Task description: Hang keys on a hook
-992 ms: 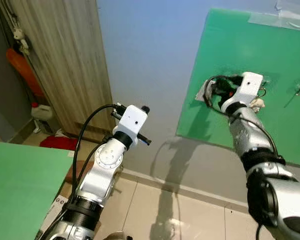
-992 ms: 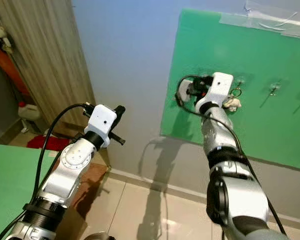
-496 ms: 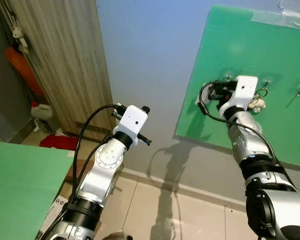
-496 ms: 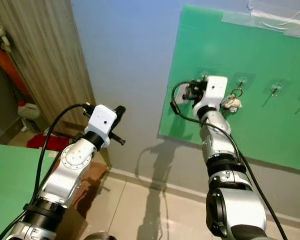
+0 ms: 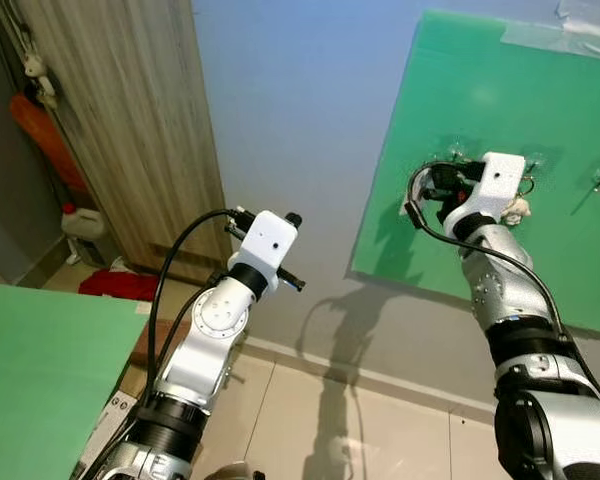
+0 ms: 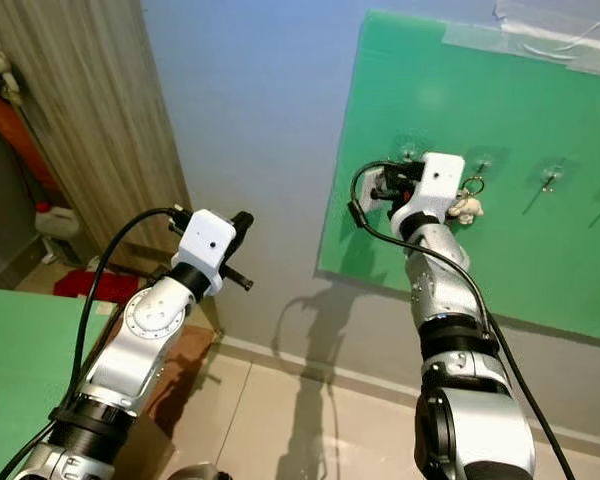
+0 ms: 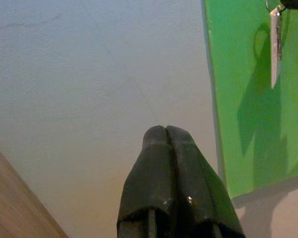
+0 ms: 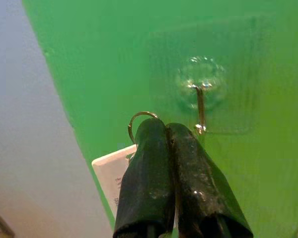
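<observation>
Right tool (image 8: pixel 168 126) is raised against the green board (image 5: pixel 480 90) on the wall, its two black fingers pressed together on the keys (image 8: pixel 121 168): a thin metal ring shows at the fingertips, at about 11 o'clock of them in the wrist view, and a white tag hangs below the ring on the same side. A clear adhesive hook (image 8: pixel 199 106) with a small metal prong sits on the board just beyond the fingertips, at about 1 o'clock of them; the ring is beside the prong and not over it. In the head views a small pale charm (image 6: pixel 467 208) hangs at the 3 o'clock side of the right wrist, and further hooks (image 6: pixel 550 178) follow along the board toward 3 o'clock. Left tool (image 7: pixel 167 131) is held up at mid-height before the blue-grey wall (image 5: pixel 300 120), fingers closed together with nothing between them. A wooden door (image 5: pixel 130 120) stands at 9 o'clock of it.
</observation>
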You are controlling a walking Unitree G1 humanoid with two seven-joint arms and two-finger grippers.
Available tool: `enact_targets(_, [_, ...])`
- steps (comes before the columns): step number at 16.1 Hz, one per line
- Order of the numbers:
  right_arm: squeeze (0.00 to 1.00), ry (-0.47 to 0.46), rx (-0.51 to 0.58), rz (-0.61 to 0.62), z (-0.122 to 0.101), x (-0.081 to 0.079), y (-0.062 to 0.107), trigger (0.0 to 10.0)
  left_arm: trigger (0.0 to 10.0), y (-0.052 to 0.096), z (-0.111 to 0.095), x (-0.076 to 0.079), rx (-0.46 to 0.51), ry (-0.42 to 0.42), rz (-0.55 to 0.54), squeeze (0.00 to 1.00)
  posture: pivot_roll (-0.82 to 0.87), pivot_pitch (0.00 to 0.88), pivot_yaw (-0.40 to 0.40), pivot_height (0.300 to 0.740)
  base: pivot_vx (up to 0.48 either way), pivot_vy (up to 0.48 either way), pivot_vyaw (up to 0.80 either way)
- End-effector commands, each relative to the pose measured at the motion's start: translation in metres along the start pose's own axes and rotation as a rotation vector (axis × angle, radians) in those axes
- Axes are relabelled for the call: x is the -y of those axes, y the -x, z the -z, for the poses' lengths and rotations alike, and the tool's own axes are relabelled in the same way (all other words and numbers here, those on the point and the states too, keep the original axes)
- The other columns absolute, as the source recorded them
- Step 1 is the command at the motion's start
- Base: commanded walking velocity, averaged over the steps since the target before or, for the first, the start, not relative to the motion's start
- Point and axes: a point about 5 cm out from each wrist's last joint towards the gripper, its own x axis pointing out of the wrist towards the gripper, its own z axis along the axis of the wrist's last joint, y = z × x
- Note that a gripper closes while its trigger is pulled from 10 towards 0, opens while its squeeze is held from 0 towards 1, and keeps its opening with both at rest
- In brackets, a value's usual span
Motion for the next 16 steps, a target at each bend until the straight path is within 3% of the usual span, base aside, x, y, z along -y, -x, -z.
enact_targets(1, [0.00,-0.035,0.004,0.008,-0.003,0.003,0.001,10.0,10.0,-0.001,0.001,0.003,-0.009,-0.007,0.014,0.00,0.05,0.000,-0.014,0.740,0.000,0.000,0.00])
enact_targets(4, [0.00,-0.084,-0.002,0.029,-0.003,0.007,0.003,10.0,10.0,-0.001,0.001,0.003,-0.007,-0.008,0.018,0.00,0.05,0.000,-0.009,0.740,0.000,0.000,0.00])
enact_targets(16, [0.00,-0.056,0.023,0.062,-0.014,0.014,0.004,10.0,10.0,-0.002,0.001,0.004,-0.007,-0.010,0.033,0.00,0.04,0.000,0.007,0.740,0.000,0.000,0.00])
